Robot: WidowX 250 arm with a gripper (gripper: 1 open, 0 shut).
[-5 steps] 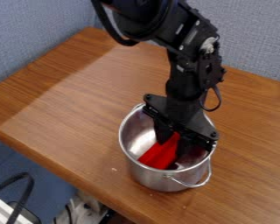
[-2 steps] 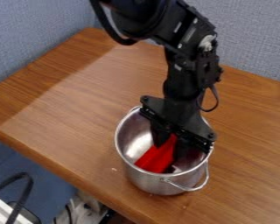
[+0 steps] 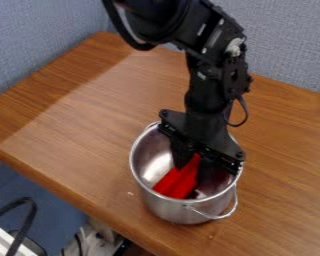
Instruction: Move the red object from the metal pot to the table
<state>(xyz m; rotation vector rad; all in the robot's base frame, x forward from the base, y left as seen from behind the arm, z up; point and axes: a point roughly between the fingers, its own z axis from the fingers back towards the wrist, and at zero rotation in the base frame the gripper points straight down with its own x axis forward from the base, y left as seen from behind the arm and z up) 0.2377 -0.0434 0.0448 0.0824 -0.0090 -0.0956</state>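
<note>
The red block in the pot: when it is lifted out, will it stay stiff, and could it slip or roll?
The red block looks like a solid bar with flat faces, so it probably stays stiff and will not roll. It leans inside the pot, so it may pivot between the fingers. Its smooth surface could slip somewhat.

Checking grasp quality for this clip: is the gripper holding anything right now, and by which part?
The gripper, down inside the metal pot, appears closed on the red object at its upper end; the lower end slants toward the pot's floor. The contact itself is partly hidden.

Glossy black jointed arm (image 3: 203, 60)
</note>
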